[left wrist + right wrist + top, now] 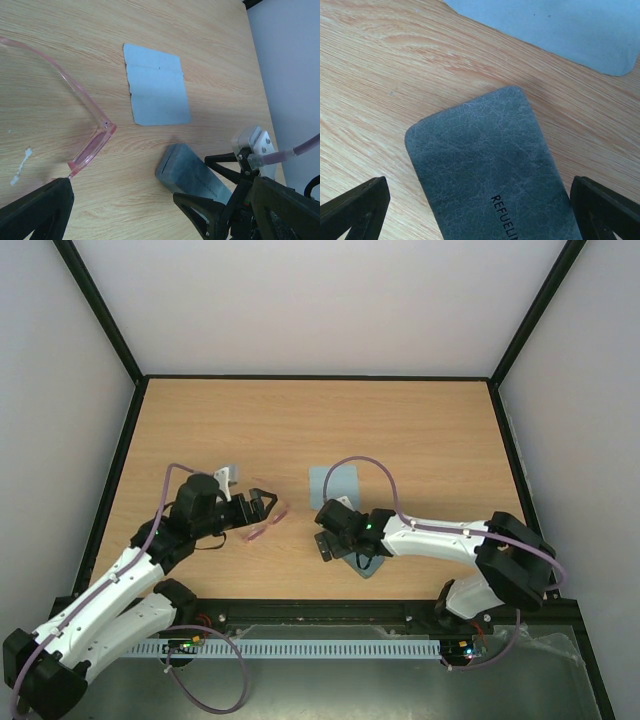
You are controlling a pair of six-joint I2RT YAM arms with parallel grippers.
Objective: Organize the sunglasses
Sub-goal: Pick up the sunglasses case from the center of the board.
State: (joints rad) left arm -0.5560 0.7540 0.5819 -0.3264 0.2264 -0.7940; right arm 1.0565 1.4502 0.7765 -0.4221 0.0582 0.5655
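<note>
This seems to be a robotics lab cell, not a home; a wooden table (400, 430) is closed in by plain white panels (320, 300) in a black frame (102, 310); a left arm (110, 590) and a right arm (440, 535) are fixed at its near edge, behind a slotted cable duct (320, 648).

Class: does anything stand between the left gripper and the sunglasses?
Nothing visible does. The open left gripper is right at the sunglasses, with only bare table between; the cloth and case lie farther off.
</note>
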